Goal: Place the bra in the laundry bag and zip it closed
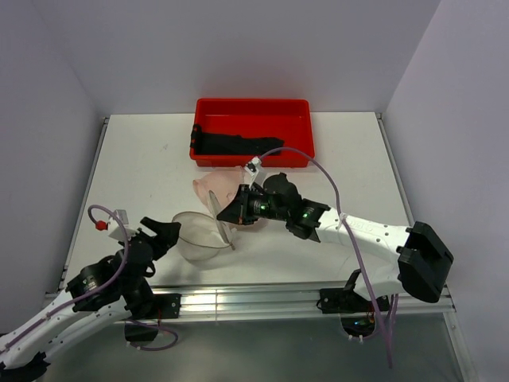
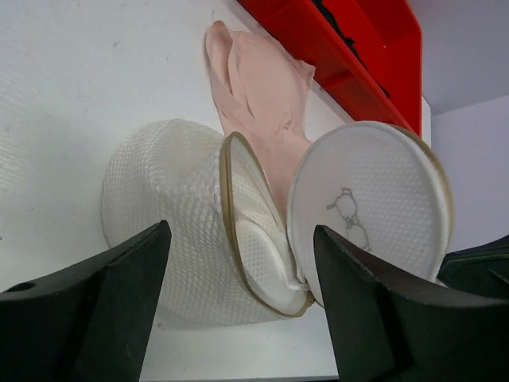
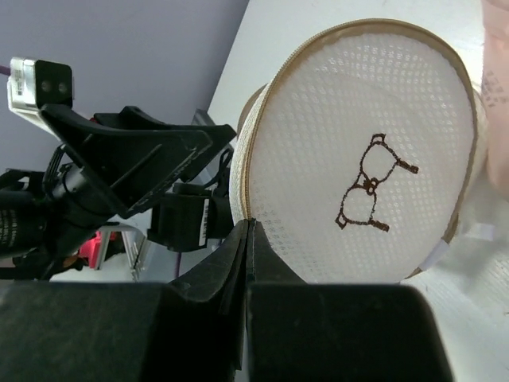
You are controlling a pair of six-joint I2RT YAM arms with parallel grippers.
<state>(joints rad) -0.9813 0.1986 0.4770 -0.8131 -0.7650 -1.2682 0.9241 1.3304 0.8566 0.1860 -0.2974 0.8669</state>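
The bra (image 2: 262,87) is not in yet, by my reading. It lies pale and crumpled on the surface (image 1: 143,167), between the laundry bag (image 2: 167,199) and the red tray (image 1: 253,102). Its near end dips behind the bag's tan zip rim (image 2: 227,207), and I cannot tell whether any of it is inside. The bag stands upright with its mouth gaping. Its round lid (image 3: 358,143), the one with the little bra drawing, stands swung back on edge. My right claw (image 3: 248,231) is pinched shut right at the lid's rim and seems to be what props it open. My left claw (image 2: 242,310) gapes wide and holds nothing, one finger on either side of the mesh body and just short of it. The step in hand, I judge, is feeding the bra through that mouth. To do it well, the right claw should hold the lid well back so the opening stays round. The left should take the bra near its bunched middle, not by a strap. The cups should go in deep, so no strap or fabric drapes over the zip track, where it could snag when I close it. A dark cloth (image 1: 227,143) in the tray is no part of this.
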